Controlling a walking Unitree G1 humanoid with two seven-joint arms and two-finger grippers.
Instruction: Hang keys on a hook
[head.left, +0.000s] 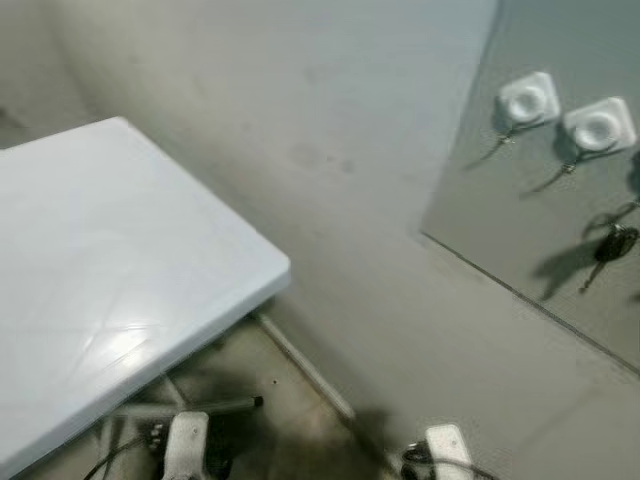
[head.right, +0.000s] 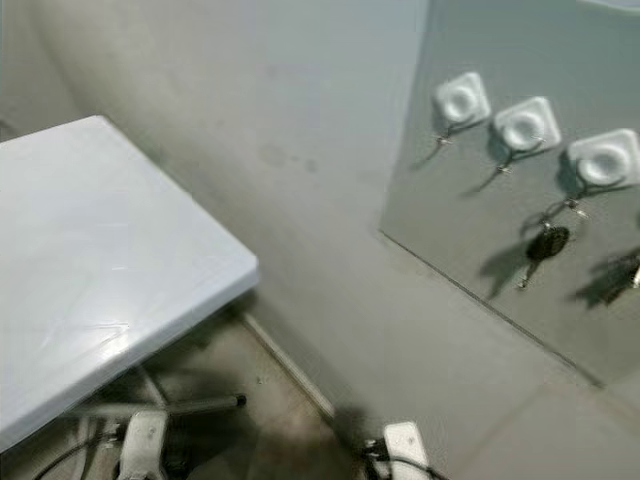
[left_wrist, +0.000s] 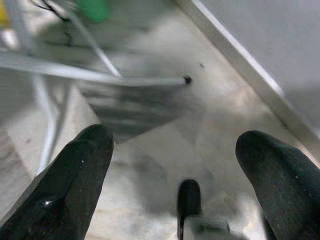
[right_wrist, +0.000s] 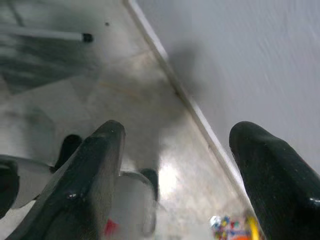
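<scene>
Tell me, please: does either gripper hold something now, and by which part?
Nothing is held. The left gripper and the right gripper are both open above the floor. The keys hang on a hook.

The table (head.left: 110, 270) has a smooth, glossy white top, plastic by the look of it, catching a bright sheen near its front edge. The wall (head.left: 330, 120) is matt painted plaster, faintly smudged. The grey board (head.right: 500, 250) looks smooth and dull. Its hooks (head.right: 526, 126) sit on glossy white plastic bases with thin metal prongs. The floor (right_wrist: 140, 115) is polished stone or tile, mottled. Both grippers' fingers (left_wrist: 82, 170) (right_wrist: 90, 170) look rubbery black, slightly shiny.
</scene>
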